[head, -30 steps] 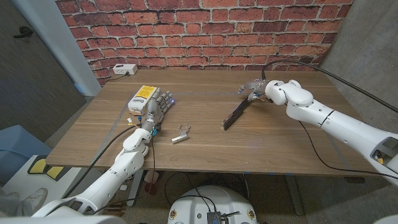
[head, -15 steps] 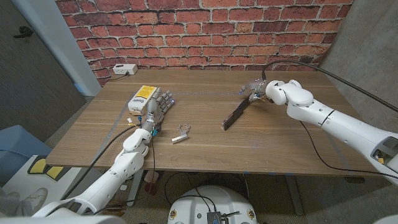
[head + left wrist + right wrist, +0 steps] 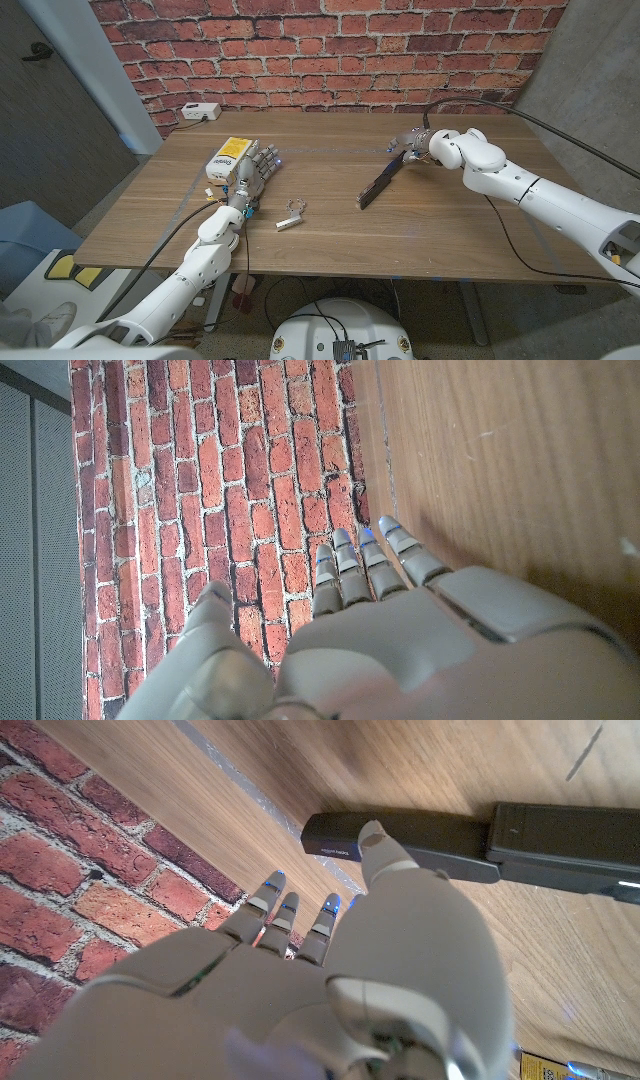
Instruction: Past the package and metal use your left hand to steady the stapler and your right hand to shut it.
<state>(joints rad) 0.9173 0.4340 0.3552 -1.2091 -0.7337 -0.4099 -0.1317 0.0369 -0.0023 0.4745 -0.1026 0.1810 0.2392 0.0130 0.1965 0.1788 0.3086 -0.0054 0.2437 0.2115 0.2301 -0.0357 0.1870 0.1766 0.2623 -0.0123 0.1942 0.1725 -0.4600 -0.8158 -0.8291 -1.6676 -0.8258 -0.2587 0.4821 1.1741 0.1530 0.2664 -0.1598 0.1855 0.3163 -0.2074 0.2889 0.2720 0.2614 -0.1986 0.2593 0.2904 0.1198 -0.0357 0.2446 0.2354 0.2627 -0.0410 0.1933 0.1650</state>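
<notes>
Nearest the robot, a small metal piece [image 3: 291,217] lies on the wooden table [image 3: 420,240], just right of the left hand [image 3: 250,176]. That hand holds nothing, its fingers straight and a little apart, reaching toward the brick wall, with the yellow package [image 3: 227,158] just left of them; the head view cannot settle whether they touch it. Farther right, the black stapler [image 3: 379,184] lies opened out in 1 long line, its long axis running from near-left to far-right, its far end pointing toward the brick wall [image 3: 330,50]. The right hand [image 3: 422,146] sits at that far end; in the right wrist view its thumb [image 3: 375,845] touches the stapler [image 3: 470,840] while the other fingers [image 3: 285,915] stretch loosely apart, gripping nothing. Compared with 1 second ago, the right hand has shifted very slightly; the stapler, package, metal piece and left hand lie unchanged.
</notes>
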